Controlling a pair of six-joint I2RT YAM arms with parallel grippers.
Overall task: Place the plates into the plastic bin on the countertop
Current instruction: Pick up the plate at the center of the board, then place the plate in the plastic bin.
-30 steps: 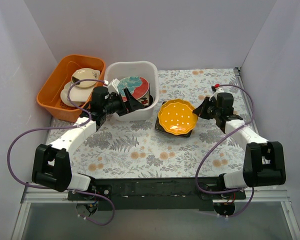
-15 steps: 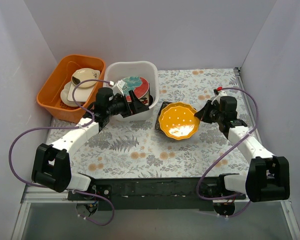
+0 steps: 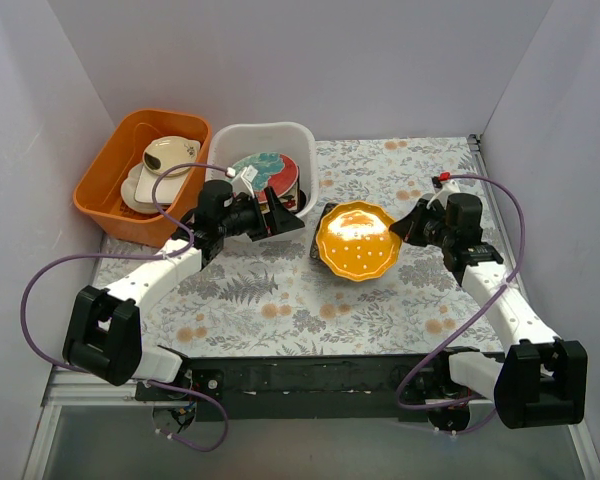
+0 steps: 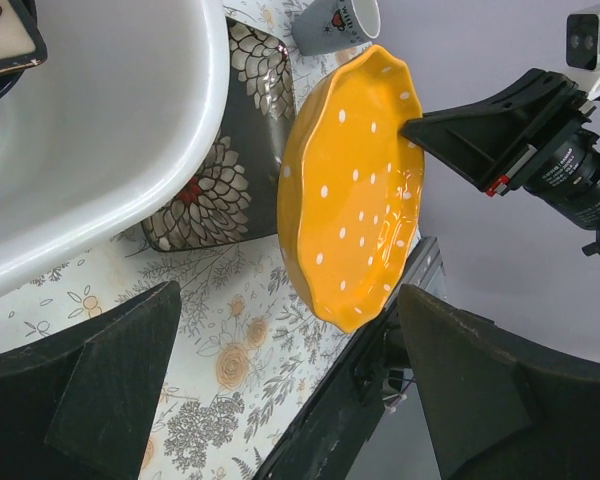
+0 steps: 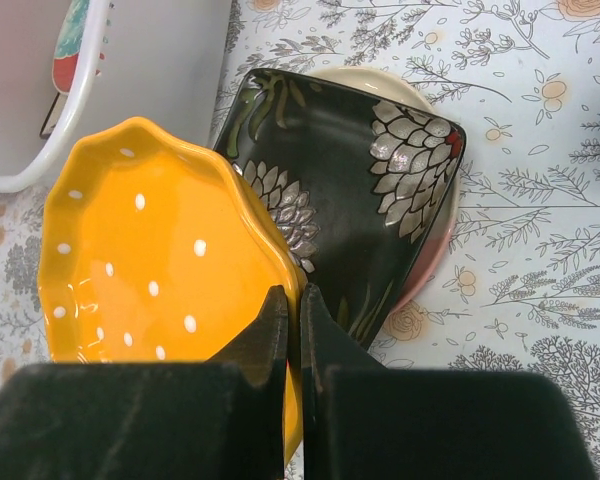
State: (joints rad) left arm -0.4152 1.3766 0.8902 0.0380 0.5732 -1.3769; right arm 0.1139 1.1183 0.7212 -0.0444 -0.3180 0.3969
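My right gripper [image 3: 408, 228] [image 5: 292, 295] is shut on the right rim of an orange white-dotted plate [image 3: 357, 242] [image 5: 150, 270] [image 4: 355, 190], holding it tilted up off the countertop [image 3: 280, 290]. Under it lies the black floral rectangular plate [image 5: 365, 190] [image 4: 215, 175], resting on a pink-cream round plate [image 5: 435, 255]. The white plastic bin [image 3: 265, 128] [image 4: 110, 130] holds a red-and-teal plate [image 3: 270, 168] and other dishes. My left gripper [image 3: 283, 215] [image 4: 288, 300] hangs open and empty by the bin's front right corner, facing the orange plate.
An orange tub [image 3: 105, 180] with cream dishes [image 3: 160, 160] stands left of the bin. A small grey cup [image 4: 335, 20] stands to the right of the plates. White walls close in on the left, back and right.
The right gripper has raised and tilted the orange plate off the black plate. The left gripper has drawn rightward along the bin's front and opened a little wider.
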